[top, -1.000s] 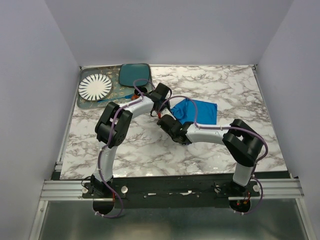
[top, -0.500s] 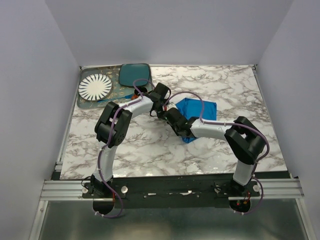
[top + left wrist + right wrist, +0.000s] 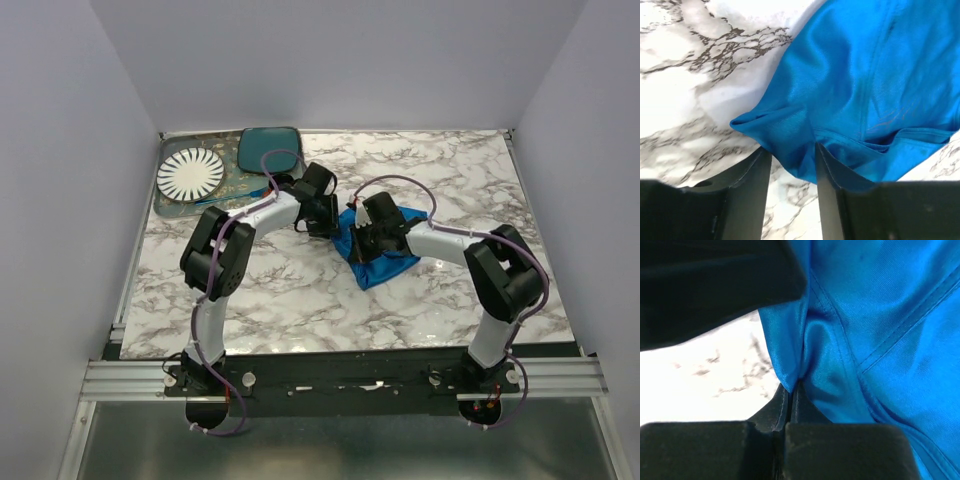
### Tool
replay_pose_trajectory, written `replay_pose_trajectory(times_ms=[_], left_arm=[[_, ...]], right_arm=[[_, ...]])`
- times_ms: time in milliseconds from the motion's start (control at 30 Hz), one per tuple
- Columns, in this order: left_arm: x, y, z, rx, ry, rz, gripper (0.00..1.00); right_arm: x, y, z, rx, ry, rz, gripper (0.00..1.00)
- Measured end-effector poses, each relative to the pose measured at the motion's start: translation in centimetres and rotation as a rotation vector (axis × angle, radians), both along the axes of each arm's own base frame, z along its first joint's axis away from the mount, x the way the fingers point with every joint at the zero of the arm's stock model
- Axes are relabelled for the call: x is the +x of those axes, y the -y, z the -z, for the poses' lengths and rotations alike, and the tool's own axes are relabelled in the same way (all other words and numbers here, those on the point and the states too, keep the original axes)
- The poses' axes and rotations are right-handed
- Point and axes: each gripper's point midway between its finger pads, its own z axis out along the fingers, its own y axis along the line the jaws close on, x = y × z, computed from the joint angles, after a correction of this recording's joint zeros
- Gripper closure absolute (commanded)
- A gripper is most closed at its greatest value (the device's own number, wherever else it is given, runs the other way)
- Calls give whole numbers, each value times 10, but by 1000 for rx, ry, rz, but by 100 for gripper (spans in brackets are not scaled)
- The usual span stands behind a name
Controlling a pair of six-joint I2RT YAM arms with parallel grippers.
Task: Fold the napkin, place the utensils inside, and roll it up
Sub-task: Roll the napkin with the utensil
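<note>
1. Marble table. It carries everything listed below.

2. Napkin, bright blue cloth. It lies bunched under and between both sets of fingers. A second ago it was spread flatter, beyond the right fingertips. It is now gathered and drawn nearer, so the fold looks under way and far from neat.

3. Tray, well beyond and to the left of the left fingers. It holds a white rayed plate. A dark teal plate sits at its right end.

4. Right gripper. Its jaws are pressed together on a pinched ridge of napkin (a second ago they stood apart, off the cloth).

5. Left gripper. Its jaws are parted, with a napkin corner lying loose in the gap. They were closed a moment ago, so the grip appears to have passed from left to right.

6. Fork, a thin bluish sliver on the tray, too small to make out in detail. It is far from both sets of fingers and not yet brought to the cloth.

Obstruction: both grippers crowd the same patch of napkin, and the left arm lies between the cloth and the fork.
</note>
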Motion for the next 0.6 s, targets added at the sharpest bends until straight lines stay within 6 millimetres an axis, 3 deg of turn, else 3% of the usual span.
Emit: replay_pose_trajectory(times_ms=[200,267,333,467,600], left_arm=[[-7,-12,-27,11,69,17,44],[-13,-16,-35,6,80,18,27],[-21,-20,-40,-4,87,16,25],[-44,-27,-35,-13,63,7,25],[-65,-21,-26,-28,30,15,27]], right_arm=[[-10,-2,3,212,-179,-29,99],[-11,-2,3,275,-226,-28,99],[-14,-1,4,351,-289,-34,99],[-17,0,6,446,-378,-45,99],[-22,0,6,514,-445,-64,99]])
